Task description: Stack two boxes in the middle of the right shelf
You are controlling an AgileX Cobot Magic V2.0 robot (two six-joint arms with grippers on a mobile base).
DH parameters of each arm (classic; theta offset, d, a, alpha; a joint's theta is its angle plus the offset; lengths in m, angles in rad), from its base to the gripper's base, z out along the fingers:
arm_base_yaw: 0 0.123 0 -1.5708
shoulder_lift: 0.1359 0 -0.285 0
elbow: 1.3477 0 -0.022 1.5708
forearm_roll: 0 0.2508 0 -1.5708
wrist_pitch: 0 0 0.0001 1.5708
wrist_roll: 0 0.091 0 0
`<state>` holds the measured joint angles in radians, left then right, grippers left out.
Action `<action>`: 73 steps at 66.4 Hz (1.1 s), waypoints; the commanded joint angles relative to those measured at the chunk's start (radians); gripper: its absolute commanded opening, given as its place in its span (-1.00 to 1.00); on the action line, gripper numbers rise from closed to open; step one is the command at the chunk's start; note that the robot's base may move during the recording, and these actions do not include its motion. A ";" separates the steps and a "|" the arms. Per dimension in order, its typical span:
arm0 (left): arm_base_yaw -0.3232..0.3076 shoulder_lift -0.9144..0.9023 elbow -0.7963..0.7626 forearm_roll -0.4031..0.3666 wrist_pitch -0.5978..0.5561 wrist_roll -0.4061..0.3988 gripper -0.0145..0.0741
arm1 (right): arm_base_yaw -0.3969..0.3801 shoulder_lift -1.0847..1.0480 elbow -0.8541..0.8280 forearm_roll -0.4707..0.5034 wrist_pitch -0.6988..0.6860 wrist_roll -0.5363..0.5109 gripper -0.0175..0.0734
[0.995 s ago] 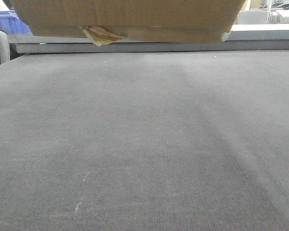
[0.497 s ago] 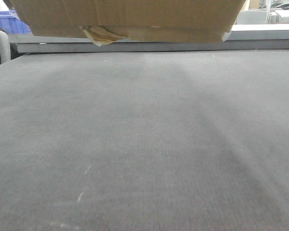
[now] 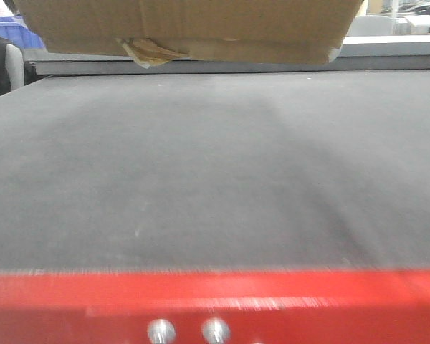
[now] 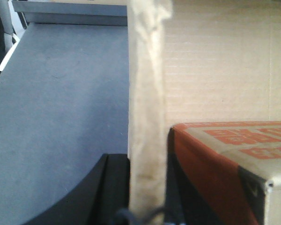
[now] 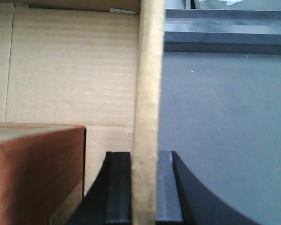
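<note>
A tan cardboard box (image 3: 186,29) hangs at the top of the front view, above a dark grey surface (image 3: 215,165). Torn tape (image 3: 147,51) dangles from its lower edge. My left gripper (image 4: 147,161) is shut on the box's left wall (image 4: 147,84), one black finger (image 4: 114,187) outside it. On the other side, my right gripper (image 5: 145,157) is shut on the right wall (image 5: 149,70). Inside the carton lies a smaller red-printed box (image 4: 225,159), also seen as a red-brown box (image 5: 33,173). The shelf is in view.
The dark grey surface ends in a red front edge (image 3: 215,301) with two screws (image 3: 161,331). A grey ledge (image 3: 272,66) runs along its far side. Blue bins (image 3: 7,29) and a dark chair-like shape (image 3: 3,68) stand at the far left.
The view has pulled back from the grey surface, so its red front edge with screws now shows at the bottom. The box stays held at the top of the view.
</note>
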<state>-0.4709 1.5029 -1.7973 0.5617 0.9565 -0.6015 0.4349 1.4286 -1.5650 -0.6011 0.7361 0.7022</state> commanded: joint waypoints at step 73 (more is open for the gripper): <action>0.000 -0.010 -0.013 0.008 -0.058 -0.001 -0.92 | -0.006 -0.006 -0.016 -0.034 -0.035 -0.001 -0.97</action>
<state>-0.4709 1.5029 -1.7973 0.5637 0.9546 -0.6015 0.4349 1.4286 -1.5650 -0.6011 0.7361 0.7022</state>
